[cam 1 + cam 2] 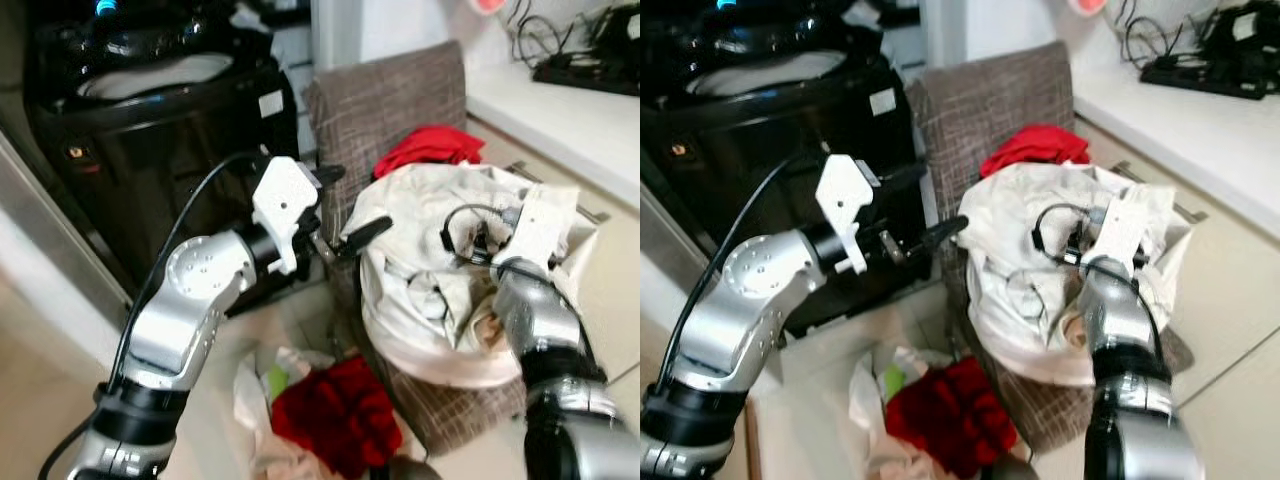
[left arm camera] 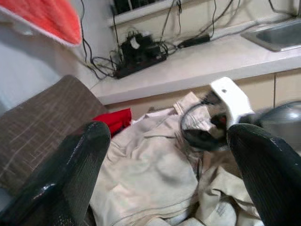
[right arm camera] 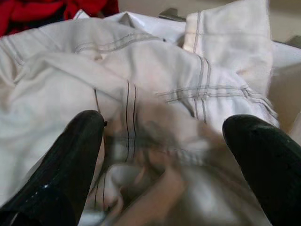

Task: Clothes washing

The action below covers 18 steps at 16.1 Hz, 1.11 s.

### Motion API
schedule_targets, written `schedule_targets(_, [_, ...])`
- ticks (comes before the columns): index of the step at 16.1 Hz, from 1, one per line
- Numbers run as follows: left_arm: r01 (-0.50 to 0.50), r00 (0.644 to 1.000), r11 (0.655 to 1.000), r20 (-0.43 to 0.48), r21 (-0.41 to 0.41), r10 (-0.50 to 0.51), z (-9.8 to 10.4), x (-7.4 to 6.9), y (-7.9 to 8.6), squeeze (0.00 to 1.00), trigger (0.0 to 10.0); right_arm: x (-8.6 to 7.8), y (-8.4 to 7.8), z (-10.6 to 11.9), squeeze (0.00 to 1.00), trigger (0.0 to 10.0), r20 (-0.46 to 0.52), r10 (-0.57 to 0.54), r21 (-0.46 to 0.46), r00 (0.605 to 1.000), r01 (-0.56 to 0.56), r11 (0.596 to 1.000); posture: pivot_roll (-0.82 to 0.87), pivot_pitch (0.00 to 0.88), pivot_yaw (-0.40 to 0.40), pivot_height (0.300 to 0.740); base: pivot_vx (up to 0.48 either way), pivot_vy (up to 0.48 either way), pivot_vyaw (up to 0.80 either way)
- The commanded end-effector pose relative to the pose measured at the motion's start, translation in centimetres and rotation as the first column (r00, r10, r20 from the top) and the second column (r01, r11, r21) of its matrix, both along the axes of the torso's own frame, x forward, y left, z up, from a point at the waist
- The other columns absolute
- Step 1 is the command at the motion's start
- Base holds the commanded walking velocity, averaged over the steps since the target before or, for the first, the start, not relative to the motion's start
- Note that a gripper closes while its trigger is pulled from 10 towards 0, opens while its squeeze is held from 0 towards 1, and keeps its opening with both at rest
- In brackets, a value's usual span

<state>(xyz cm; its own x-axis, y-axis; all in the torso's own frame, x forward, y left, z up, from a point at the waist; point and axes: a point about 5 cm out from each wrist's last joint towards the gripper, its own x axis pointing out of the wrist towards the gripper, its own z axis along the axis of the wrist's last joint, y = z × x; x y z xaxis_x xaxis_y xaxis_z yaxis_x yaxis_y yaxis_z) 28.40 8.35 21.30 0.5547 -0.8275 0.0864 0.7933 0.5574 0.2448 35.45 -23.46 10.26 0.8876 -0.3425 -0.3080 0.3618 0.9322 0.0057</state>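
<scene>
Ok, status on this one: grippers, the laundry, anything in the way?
Right gripper open, down on the cream garment heaped on the chair. Left gripper open at the pile's edge. Red cloth on the floor below; washer behind.

My 2 head eyes look forward and down on the chair heaped with cream cloth. Left wrist camera faces that heap from beside it. Right wrist camera sits close above the cloth. All 4 views share it.

Right gripper fingertips sink into blurred cream garment — red cloth cut off at the top
</scene>
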Motion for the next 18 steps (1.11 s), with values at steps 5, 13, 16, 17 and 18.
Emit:
schedule_targets(5, [-0.018,1.0,0.999,-0.008,0.043,0.018,0.6,-1.8,0.3,0.0,10.0,1.0,0.8,-0.7,0.0,10.0,-0.09,0.098,0.024,0.991,-0.097,0.995,0.03,0.114,0.074,0.74,0.0,0.0,0.0])
schedule_targets(13, [-0.142,0.984,0.982,-0.088,0.121,0.153,0.5,-5.0,3.1,0.0,10.0,-1.5,3.2,-5.9,0.0,0.0,-0.258,0.193,0.045,0.947,-0.188,0.981,0.2,0.223,0.091,0.74,0.0,0.0,0.0])
schedule_targets(16, [-0.169,0.979,0.978,-0.096,0.123,0.182,0.6,-5.2,3.2,0.0,10.0,-1.6,5.0,-6.3,0.0,0.0,-0.235,0.257,0.067,0.937,-0.248,0.966,0.21,0.223,0.085,0.74,0.0,0.0,0.0])
schedule_targets(17, [-0.175,0.978,0.977,-0.095,0.125,0.187,0.6,-5.1,3.2,0.0,10.0,-1.5,5.2,-6.3,0.0,0.0,-0.22,0.262,0.073,0.94,-0.252,0.965,0.21,0.222,0.085,0.74,0.0,0.0,0.0])
schedule_targets(18, [-0.181,0.976,0.976,-0.096,0.124,0.193,0.6,-5.0,3.1,0.0,10.0,-1.4,5.5,-6.2,0.0,0.0,-0.203,0.276,0.057,0.939,-0.271,0.961,0.2,0.217,0.084,0.74,0.0,0.0,0.0])
